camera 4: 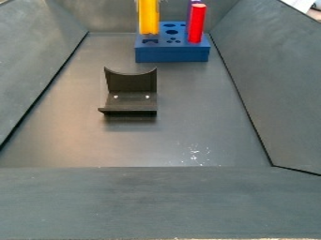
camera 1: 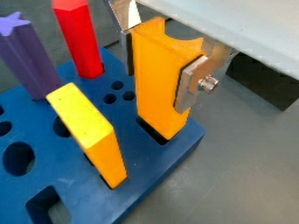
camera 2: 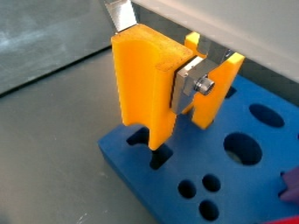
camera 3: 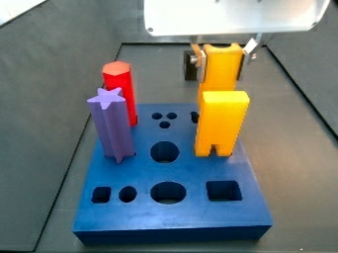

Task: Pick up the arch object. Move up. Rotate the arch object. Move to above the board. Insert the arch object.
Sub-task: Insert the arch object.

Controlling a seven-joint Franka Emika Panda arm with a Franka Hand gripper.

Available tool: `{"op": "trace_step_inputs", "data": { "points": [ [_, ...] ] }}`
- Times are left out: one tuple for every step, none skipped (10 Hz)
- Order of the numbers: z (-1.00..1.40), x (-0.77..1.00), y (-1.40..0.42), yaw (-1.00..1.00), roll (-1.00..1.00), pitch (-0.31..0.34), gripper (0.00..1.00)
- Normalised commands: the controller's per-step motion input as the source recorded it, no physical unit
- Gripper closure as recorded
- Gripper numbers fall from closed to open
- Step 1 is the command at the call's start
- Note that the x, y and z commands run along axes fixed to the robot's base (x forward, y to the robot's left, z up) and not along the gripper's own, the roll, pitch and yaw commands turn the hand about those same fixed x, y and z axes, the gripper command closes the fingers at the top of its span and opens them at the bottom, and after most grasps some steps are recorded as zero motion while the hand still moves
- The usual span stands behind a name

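The arch object [camera 1: 158, 83] is a tall orange block with a curved notch in its upper end. My gripper [camera 1: 162, 52] is shut on it, a silver finger [camera 1: 191, 83] flat on each side. It hangs upright, and its lower end is just above a dark slot near a corner of the blue board [camera 1: 140, 188]. Both wrist views show this grip, with the arch object [camera 2: 146, 87] in my gripper [camera 2: 155, 48] over the board [camera 2: 176, 175]. In a side view the arch object [camera 3: 222, 64] hangs under my gripper [camera 3: 220, 47] at the board's [camera 3: 172, 212] far edge.
A wide yellow block [camera 3: 222, 121], a red post [camera 3: 117, 81] and a purple star post [camera 3: 113, 124] stand in the board. Several round and square holes are open. The fixture [camera 4: 129, 94] stands on the grey floor in front of the board [camera 4: 172, 52]. Sloped grey walls enclose the floor.
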Motion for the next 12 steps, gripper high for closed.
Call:
{"op": "trace_step_inputs", "data": {
  "points": [
    [-0.18,-0.03,0.03,-0.21,-0.07,0.000,1.00],
    [-0.20,0.00,0.00,-0.11,-0.10,-0.009,1.00],
    [-0.25,0.00,0.00,-0.01,-0.09,-0.026,1.00],
    [-0.28,-0.01,0.04,0.00,-0.06,-0.034,1.00],
    [-0.29,0.00,0.04,0.00,-0.06,-0.040,1.00],
    [-0.26,0.00,0.00,0.05,-0.05,-0.020,1.00],
    [-0.20,0.00,0.00,0.07,-0.01,0.000,1.00],
    [-0.19,0.00,0.00,0.03,0.00,0.000,1.00],
    [-0.13,-0.05,0.00,0.00,0.00,0.000,1.00],
    [-0.11,-0.12,0.00,-0.01,0.00,0.000,1.00],
    [-0.09,-0.19,0.00,-0.11,0.03,0.000,1.00],
    [-0.08,-0.14,0.00,-0.11,0.00,0.000,1.00]
  ]
}}
